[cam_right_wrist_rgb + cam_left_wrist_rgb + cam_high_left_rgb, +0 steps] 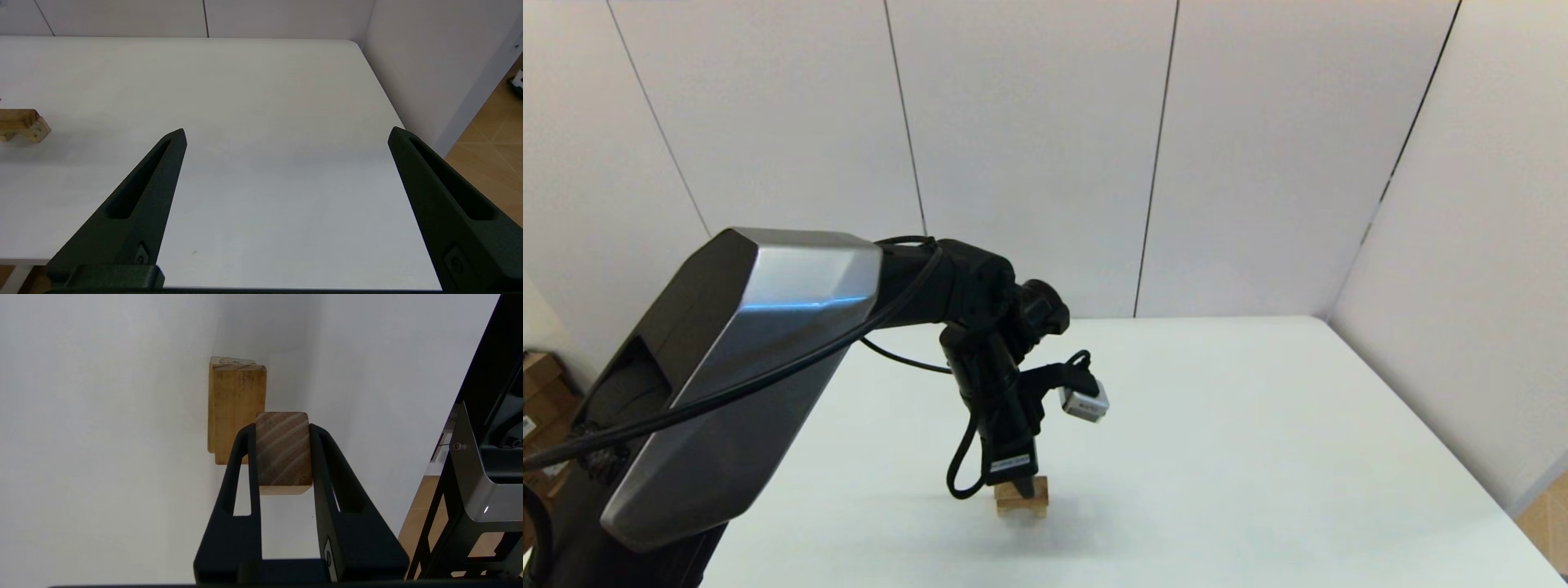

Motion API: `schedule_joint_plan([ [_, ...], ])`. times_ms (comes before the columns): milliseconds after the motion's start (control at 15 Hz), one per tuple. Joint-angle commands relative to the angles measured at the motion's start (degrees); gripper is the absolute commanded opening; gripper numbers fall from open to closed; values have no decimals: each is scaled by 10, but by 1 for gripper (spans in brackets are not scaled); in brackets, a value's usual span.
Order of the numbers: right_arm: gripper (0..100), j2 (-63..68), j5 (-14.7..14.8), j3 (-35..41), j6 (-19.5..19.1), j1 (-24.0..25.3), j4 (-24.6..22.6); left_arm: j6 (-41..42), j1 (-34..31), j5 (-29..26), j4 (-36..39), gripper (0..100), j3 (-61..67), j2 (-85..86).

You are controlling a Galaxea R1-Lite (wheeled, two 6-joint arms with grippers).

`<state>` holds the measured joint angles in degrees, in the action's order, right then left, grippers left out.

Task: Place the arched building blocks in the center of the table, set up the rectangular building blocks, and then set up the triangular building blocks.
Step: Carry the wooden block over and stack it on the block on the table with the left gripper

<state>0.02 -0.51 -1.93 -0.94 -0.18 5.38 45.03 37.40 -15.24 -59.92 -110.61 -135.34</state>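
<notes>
Head view is showing me the table (1258,457), wide and white, with my left arm reaching out over its middle and pointing straight down. Below the left gripper (1023,488) I am seeing the stack: the rectangular block (235,404) lying flat on the arched block (34,130), whose foot and notch are showing at the edge of the right wrist view. Both are sitting directly under and just beyond my left fingertips. Smallest is the triangular block (284,451), and I am gripping it: the two black fingers (245,457) are pressing on its opposite faces, striped grain facing the camera. I judge I am holding it by the flat ends so the sloped faces stay free and its base can land on the slab. Whether it is already touching the slab I cannot tell. The right gripper (286,139) is idling spread wide, well off to the side of the stack.
</notes>
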Motion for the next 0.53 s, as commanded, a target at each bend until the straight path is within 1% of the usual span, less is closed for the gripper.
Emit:
schedule_joint_plan([
  [67, 100, -1, 0, 0, 0, 0, 1, 1, -2, 2, -2, 0, 2, -15],
  [533, 100, -1, 0, 0, -1, 0, 0, 1, -2, 8, 29, 0, 9, -33],
])
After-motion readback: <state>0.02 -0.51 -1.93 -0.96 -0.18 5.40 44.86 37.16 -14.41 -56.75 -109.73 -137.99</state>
